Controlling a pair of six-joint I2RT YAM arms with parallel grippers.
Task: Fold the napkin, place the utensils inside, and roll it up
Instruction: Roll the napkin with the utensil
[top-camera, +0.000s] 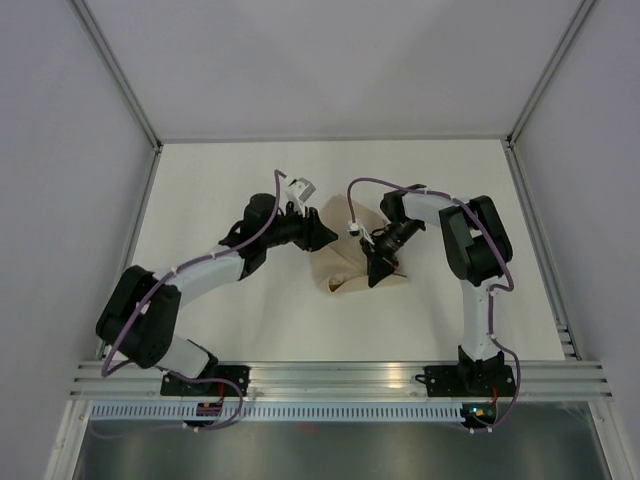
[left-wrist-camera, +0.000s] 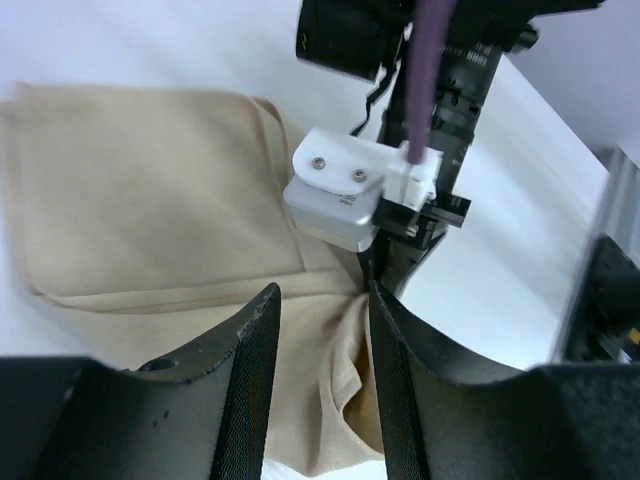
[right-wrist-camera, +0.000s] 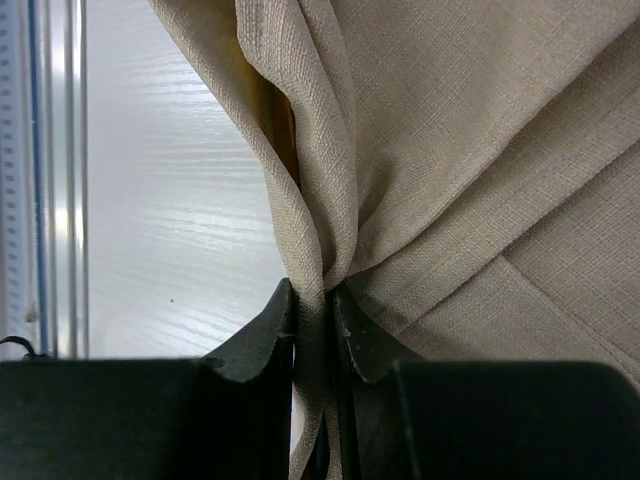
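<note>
The tan napkin (top-camera: 345, 262) lies bunched on the white table between my two arms. Part of it is flat (left-wrist-camera: 150, 190) and part is drawn up into a creased peak (right-wrist-camera: 420, 150). My right gripper (right-wrist-camera: 312, 300) is shut on a gathered fold of the cloth, which runs down between its fingers. My left gripper (left-wrist-camera: 322, 300) stands partly open high above the napkin's left side, with cloth showing in the gap and neither finger pressing it. The right gripper (left-wrist-camera: 400, 240) and its white camera block are right in front of the left fingers. The utensils are out of view.
An aluminium rail (top-camera: 340, 375) carrying both arm bases runs along the near edge. Grey walls and metal posts (top-camera: 150, 140) close in the white table (top-camera: 220, 190) at the sides and back. The same rail (right-wrist-camera: 55, 170) shows at the left of the right wrist view.
</note>
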